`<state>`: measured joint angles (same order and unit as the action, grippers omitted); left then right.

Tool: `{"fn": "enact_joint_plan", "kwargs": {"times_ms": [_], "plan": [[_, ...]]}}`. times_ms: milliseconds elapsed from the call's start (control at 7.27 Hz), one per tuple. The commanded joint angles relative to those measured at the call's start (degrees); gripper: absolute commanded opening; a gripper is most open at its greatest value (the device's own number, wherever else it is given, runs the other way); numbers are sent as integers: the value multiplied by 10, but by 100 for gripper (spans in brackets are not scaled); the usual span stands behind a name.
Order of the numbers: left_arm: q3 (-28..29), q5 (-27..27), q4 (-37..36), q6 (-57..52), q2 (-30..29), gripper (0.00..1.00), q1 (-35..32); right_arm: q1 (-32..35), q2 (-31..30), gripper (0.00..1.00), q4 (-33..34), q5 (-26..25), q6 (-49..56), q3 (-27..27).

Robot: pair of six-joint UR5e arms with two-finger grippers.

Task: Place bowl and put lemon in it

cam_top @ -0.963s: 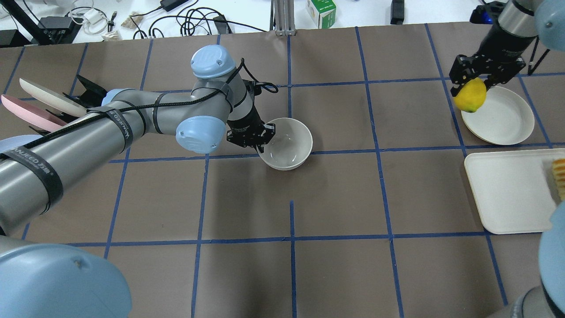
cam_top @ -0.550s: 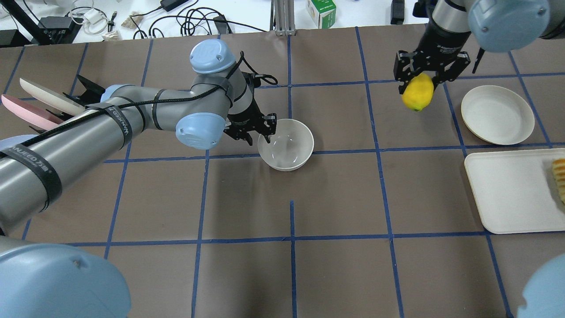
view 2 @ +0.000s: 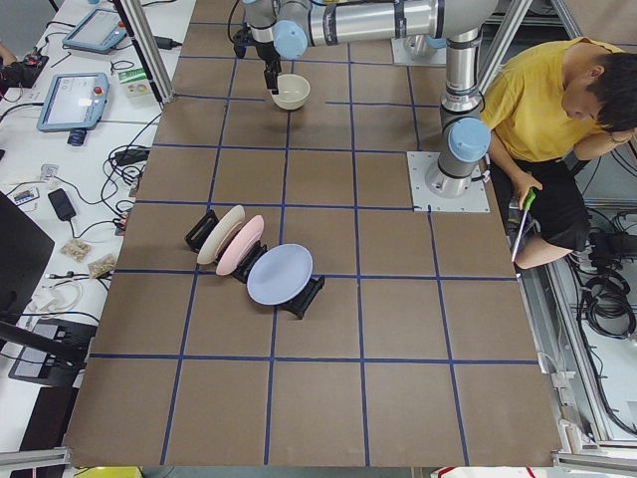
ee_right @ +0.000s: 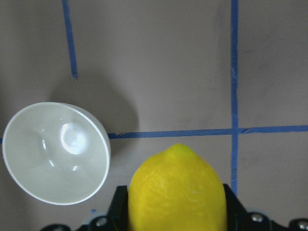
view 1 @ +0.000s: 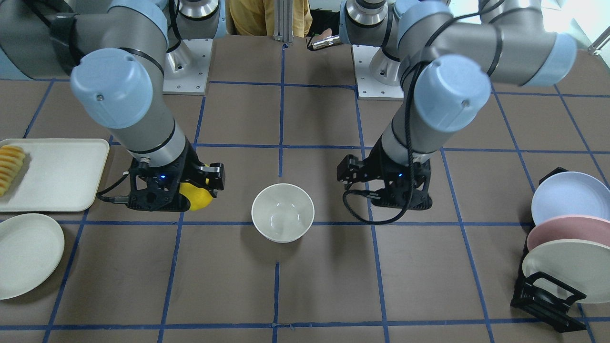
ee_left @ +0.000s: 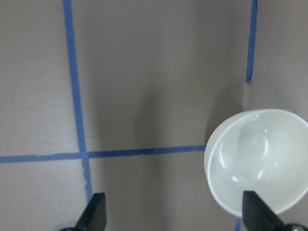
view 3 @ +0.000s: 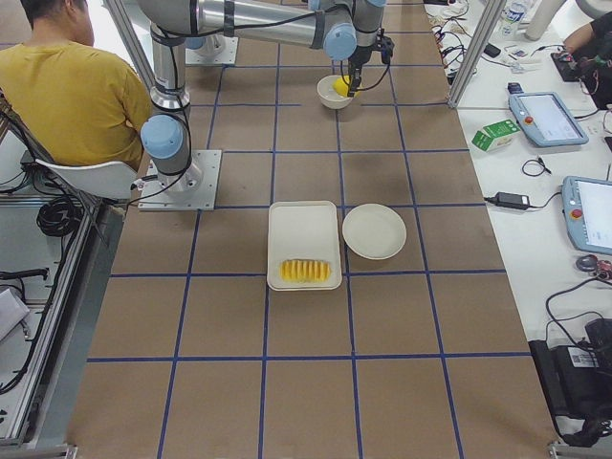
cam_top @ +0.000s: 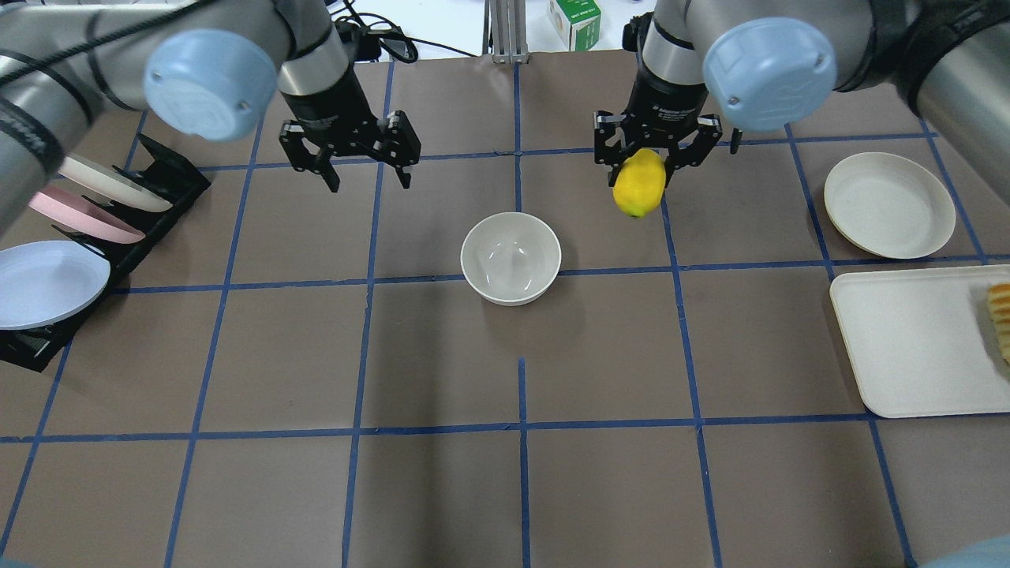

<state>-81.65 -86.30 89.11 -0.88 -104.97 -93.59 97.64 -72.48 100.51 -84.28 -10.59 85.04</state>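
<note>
Right gripper pinched lemon aloft, near bowl but not over it. Left gripper spread, empty, well apart. Risk: an early release would let lemon clip rim and roll away.

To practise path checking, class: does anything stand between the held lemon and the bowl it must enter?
Nothing visible does. The lemon hangs in the right gripper beside the empty bowl, with only table surface between; the open left gripper is on the bowl's opposite side.
</note>
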Motion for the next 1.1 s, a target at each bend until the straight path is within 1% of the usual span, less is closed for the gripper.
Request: {"fn": "enact_joint_plan", "kwargs": {"times_ms": [0,138,275,412,550,688,962], "plan": [[13,-19,92,-45,77,100,21,62,37,0,37,18,-74,0],[-6,-20,91,-61,105,100,29,83,57,0,60,18,-106,2],[-30,-19,87,-65,118,100,46,98,74,0,71,19,-108,2],[-40,-12,79,-66,123,100,62,120,89,0,88,19,-123,3],[-44,-23,64,-78,129,100,61,129,113,0,117,18,-130,6],[-42,-28,62,-67,134,100,57,130,127,0,135,18,-126,8],[-42,-33,34,-71,134,100,56,130,141,0,153,14,-122,9]]}}
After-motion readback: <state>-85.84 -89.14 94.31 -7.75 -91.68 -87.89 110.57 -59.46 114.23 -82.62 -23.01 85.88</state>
